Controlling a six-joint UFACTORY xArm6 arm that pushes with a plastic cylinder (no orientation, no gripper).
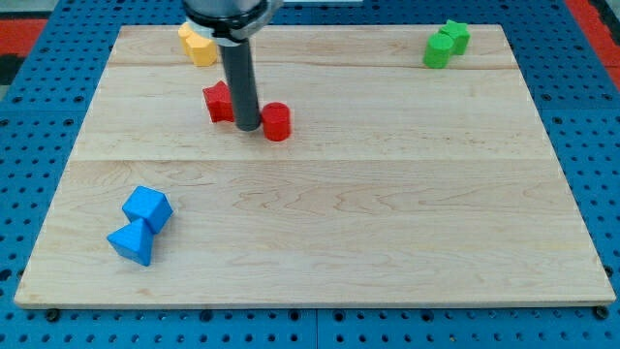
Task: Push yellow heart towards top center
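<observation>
The yellow heart [197, 45] lies near the board's top edge, left of centre, partly hidden by the arm. My tip [248, 128] rests on the board below and to the right of it, between a red star-like block [219, 101] on its left and a red cylinder [277, 121] on its right. The tip stands close to both red blocks; contact cannot be told. The dark rod rises from the tip to the view's top.
Two green blocks [446, 43] sit together at the top right. A blue cube [147, 207] and a blue triangular block [132, 242] sit together at the bottom left. The wooden board [387, 223] lies on a blue pegboard.
</observation>
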